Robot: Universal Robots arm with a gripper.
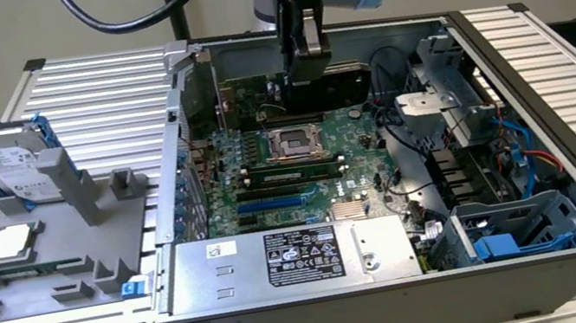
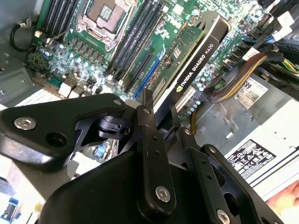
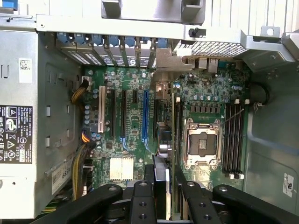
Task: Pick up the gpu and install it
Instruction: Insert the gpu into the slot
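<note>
My gripper (image 1: 306, 60) reaches down into the open computer case (image 1: 564, 133) and is shut on the gpu (image 1: 340, 82). The card hangs on edge over the far part of the motherboard (image 1: 315, 179), green board toward the exterior view's left, black shroud toward its right. In the second wrist view the fingers (image 2: 148, 122) clamp the card's upper edge, and the gpu (image 2: 198, 53) slants down toward the slots. In the first wrist view the gpu (image 3: 164, 135) appears edge-on beside the blue slot (image 3: 145, 114), its silver bracket (image 3: 170, 63) at the case's rear openings. Whether the card sits in a slot I cannot tell.
The CPU socket (image 1: 290, 139) and memory slots lie just in front of the card. A power supply (image 1: 287, 258) fills the near side; cables and a drive cage (image 1: 524, 236) crowd the exterior view's right. Outside, a grey fixture (image 1: 57, 253) holds a hard drive (image 1: 14, 168) and CPU chip (image 1: 14, 242).
</note>
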